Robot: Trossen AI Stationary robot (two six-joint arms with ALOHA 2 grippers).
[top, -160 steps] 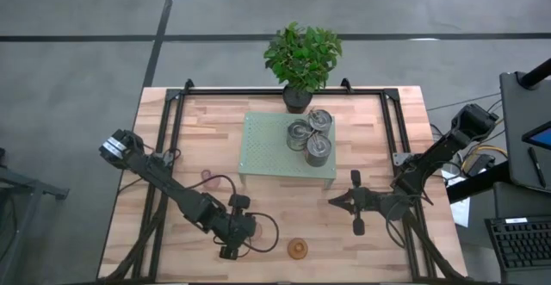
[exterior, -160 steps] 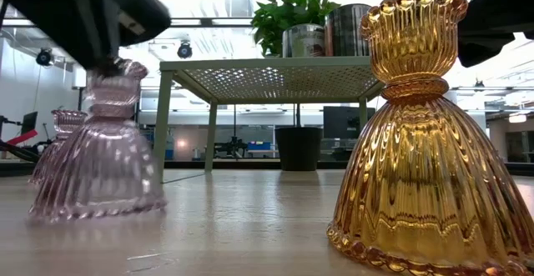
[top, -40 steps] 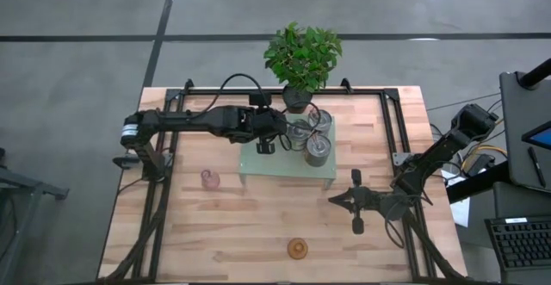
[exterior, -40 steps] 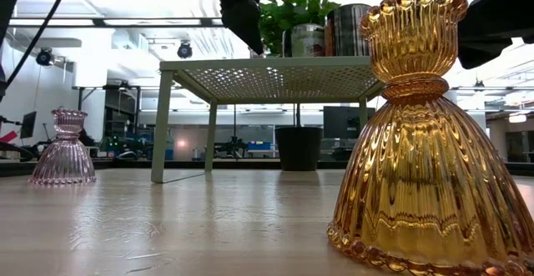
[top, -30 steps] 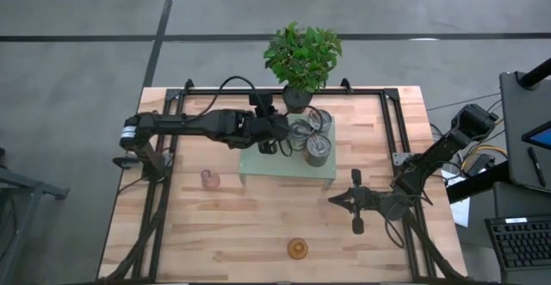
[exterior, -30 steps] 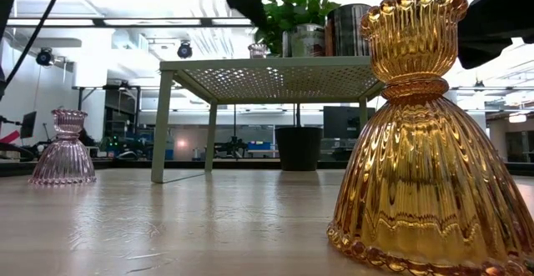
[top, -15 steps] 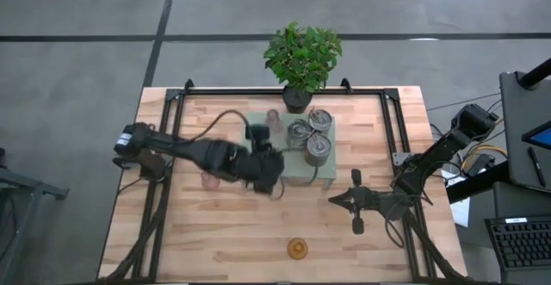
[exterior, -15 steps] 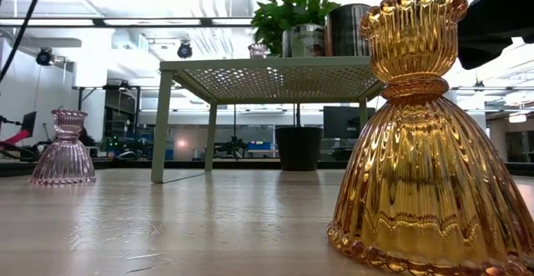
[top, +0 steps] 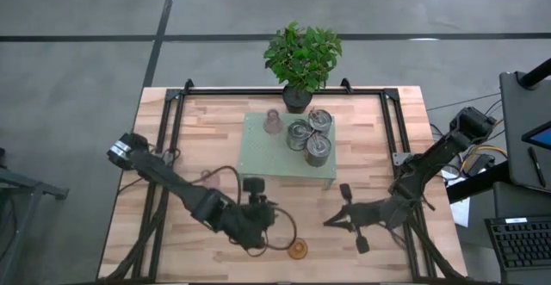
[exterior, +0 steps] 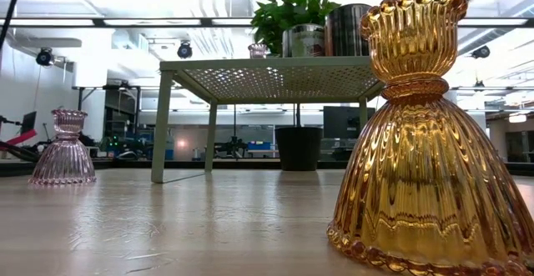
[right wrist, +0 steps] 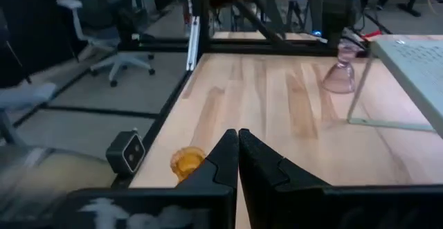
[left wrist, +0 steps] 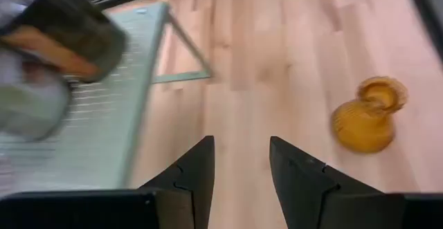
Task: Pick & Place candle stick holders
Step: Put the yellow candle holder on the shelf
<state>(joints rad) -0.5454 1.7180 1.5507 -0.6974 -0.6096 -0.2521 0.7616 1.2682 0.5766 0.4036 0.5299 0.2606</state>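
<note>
Nearest the front edge stands the amber holder [top: 298, 250], upright on the bare wood, and the left gripper [top: 263, 233] now hovers just beside it — empty, fingers parted, as the left wrist view shows with the amber piece ahead and a little to one side. A second ago that arm was stretched out over the green rack [top: 258, 160]; it has since swung back to the front of the table, leaving a pink holder [top: 273, 121] standing on the rack's back-left corner. So one pink piece looks delivered, and the arm seems to be lining up on the amber one. The right gripper [top: 334, 220] waits near the front right with fingers pressed together and nothing between them, though it has shifted slightly. Farther in, the second pink holder [top: 207, 176] sits on the wood left of the rack. On the rack's right half the three metal cans [top: 311, 135] cluster close together — by my count one of three holders is up, two left.
</note>
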